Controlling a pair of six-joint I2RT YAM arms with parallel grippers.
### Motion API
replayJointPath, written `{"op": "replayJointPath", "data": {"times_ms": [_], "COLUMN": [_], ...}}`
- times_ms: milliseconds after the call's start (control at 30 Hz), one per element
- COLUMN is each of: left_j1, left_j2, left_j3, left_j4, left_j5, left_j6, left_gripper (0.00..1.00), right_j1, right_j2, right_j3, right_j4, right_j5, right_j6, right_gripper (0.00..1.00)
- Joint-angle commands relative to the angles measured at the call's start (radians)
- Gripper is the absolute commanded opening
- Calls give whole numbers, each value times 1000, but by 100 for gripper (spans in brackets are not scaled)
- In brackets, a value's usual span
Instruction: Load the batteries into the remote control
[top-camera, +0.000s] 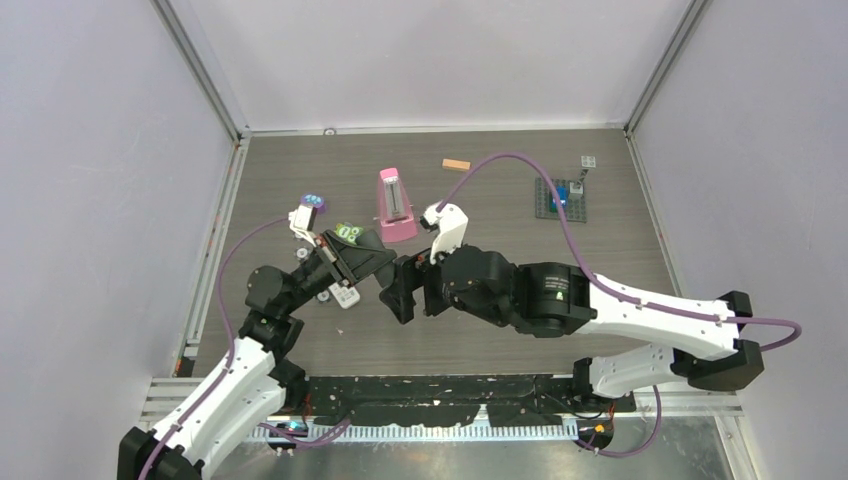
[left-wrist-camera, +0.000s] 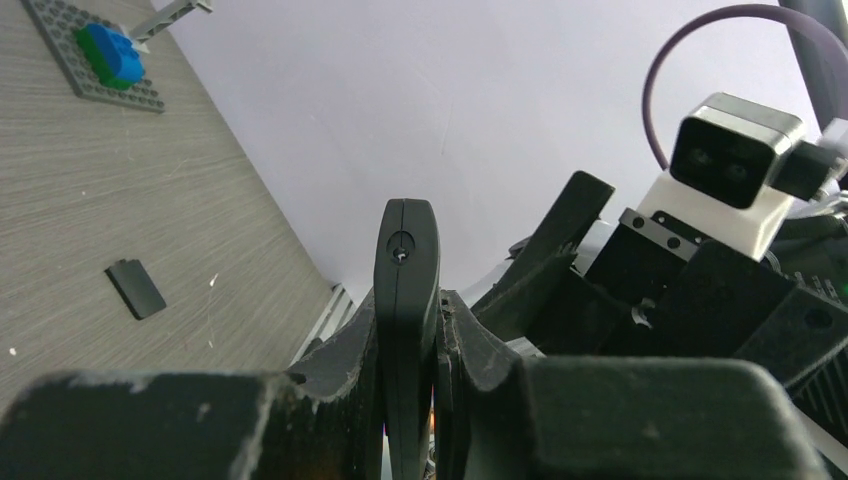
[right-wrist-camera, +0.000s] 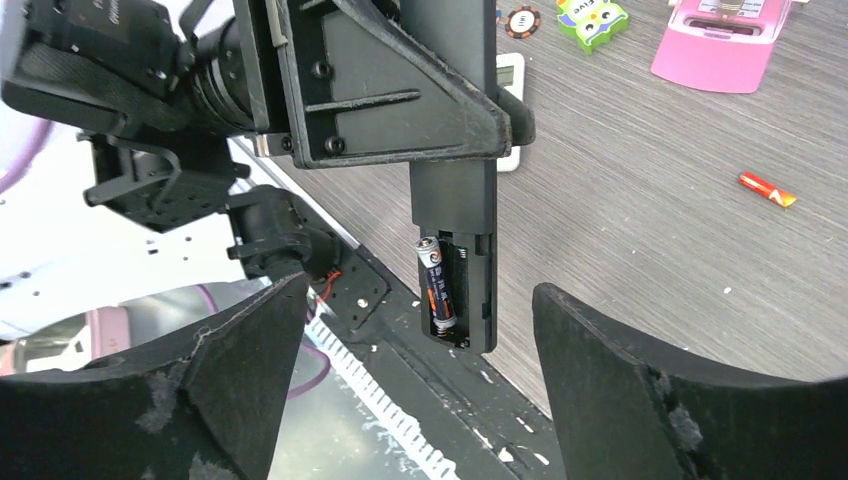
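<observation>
Right gripper (right-wrist-camera: 418, 300) gapes wide, empty, just off the remote control (right-wrist-camera: 470, 210), which left gripper (left-wrist-camera: 408, 305) clamps edge-on. One battery (right-wrist-camera: 437, 285) sits in the compt. (2nd slot bare). Spare battery (right-wrist-camera: 767, 188) lies on table (right-wrist-camera: 650, 250), so approx. half done.

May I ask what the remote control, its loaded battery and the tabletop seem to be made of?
Remote control: likely matte black plastic, dull and uniform. Battery: probably metal in a glossy printed wrap; its end cap glints. Tabletop: seemingly grey wood-grain laminate, shown by fine streaks; real wood is possible.
</observation>
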Motion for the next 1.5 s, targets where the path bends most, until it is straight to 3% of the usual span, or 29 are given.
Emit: {"op": "replayJointPath", "data": {"times_ms": [0,467,833,1000,1133,1400,1467], "left_j1": [1,0,0,1,0,1,1], "left_j2": [6,11,17,10,-3,-7,-6], "left_j3": [-6,-16,-21,-27,-23,-18,-15], "left_j4": [144,201,202,170,60,-32,-44], "left_j5": [34,66,60,35,13,-5,-4], "left_j6": [1,-10,-16,-11,23,68,73], "left_gripper": [0,0,0,0,0,0,0], "right_j1": [-16,-129,-144,-145,-145,-88,-52], "right_j2": [-49,-153,-162,-189,-210,-125,-72], "right_j3": [-13,-360,-382,-381,-353,-208,-136], "right_j4": [25,427,482,458,375,270,212], "right_j5": [15,-160,-191,-164,-129,-126,-97], "right_j6": [125,372,402,343,228,-79,-154], "right_gripper": [89,90,91,91,82,43,39]}}
